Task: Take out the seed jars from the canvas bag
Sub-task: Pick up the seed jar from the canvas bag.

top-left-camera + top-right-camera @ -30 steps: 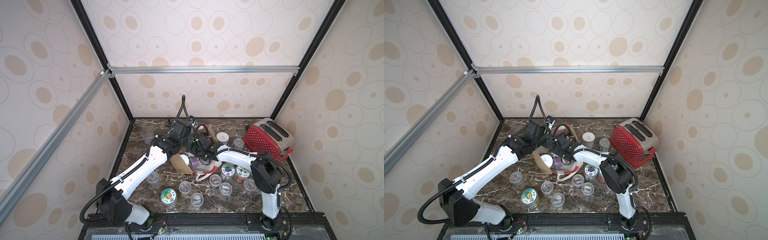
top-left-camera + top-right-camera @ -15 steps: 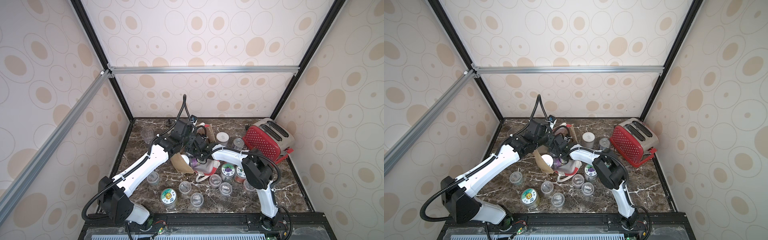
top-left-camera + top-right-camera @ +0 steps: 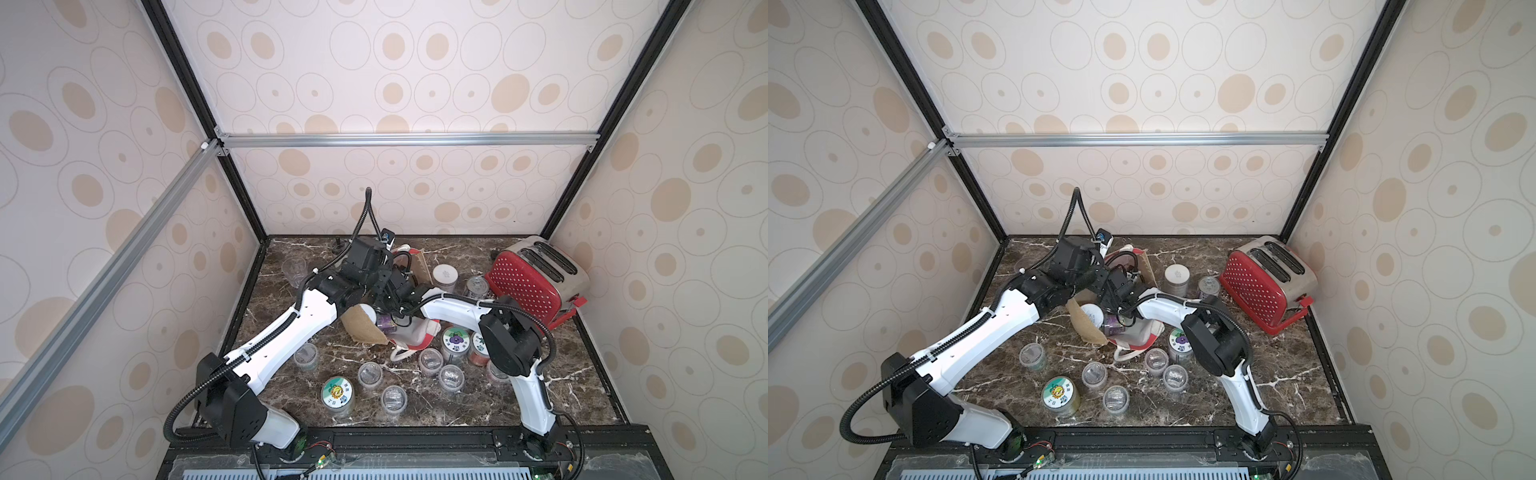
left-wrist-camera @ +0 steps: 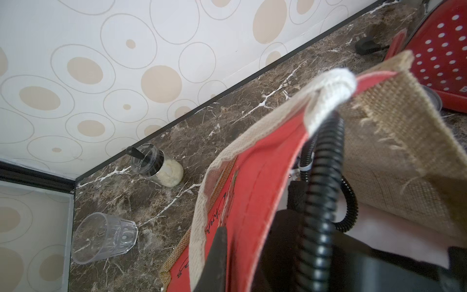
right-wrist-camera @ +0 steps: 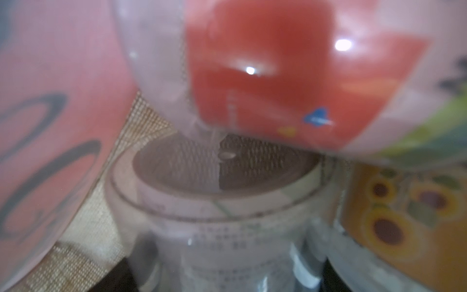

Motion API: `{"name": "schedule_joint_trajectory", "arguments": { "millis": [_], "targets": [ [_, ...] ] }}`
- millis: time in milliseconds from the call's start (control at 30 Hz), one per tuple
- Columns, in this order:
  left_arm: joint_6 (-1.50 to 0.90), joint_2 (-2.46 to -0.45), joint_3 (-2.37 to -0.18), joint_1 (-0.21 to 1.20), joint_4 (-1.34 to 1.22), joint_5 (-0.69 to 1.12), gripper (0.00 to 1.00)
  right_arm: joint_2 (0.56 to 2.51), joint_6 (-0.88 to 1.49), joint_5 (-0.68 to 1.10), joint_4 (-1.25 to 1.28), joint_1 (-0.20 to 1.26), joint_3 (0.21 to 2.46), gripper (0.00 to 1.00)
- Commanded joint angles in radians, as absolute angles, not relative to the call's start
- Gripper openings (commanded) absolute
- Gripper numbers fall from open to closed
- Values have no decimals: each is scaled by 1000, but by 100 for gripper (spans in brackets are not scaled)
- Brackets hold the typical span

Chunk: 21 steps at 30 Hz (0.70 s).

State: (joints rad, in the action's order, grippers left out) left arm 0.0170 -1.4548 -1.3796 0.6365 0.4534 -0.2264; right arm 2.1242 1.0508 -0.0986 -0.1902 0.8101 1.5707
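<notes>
**Item:** boxy tan burlap canvas bag (image 3: 362,332) with red side panels, standing mid-table, mouth open upward.
**Holder:** left gripper (image 4: 219,236), clamped on the bag's red panel rim.
**Tool:** right gripper (image 5: 225,276), tip inside the bag. Whether it grips anything cannot be told.
**Target:** clear round paper-labelled seed jar (image 5: 222,207), inside the bag, directly ahead between the dark fingers (image 5: 118,275). Its long axis apparently runs along the reach, though the view is blurred.
**Nearer arm:** right.

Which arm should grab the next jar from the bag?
Right. The right arm reaches into the canvas bag and sees a clear jar close up. The left gripper is shut on the bag's rim, holding it open.
</notes>
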Motion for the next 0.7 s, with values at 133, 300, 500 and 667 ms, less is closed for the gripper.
{"name": "schedule_joint_trajectory", "arguments": {
  "millis": [133,300,500,667],
  "targets": [
    [58,-1412,-1406,660,309,-331,0,1958,899,-124,-72,809,1442,63],
    [52,-1423,-1414,636,287,-380,0,1838,829,-109,39,809,1323,62],
    [25,-1430,-1407,595,262,-372,0,1720,776,-76,152,810,1222,61],
    [11,-1422,-1387,573,251,-351,0,1649,753,-59,220,808,1178,61]
  ]
}}
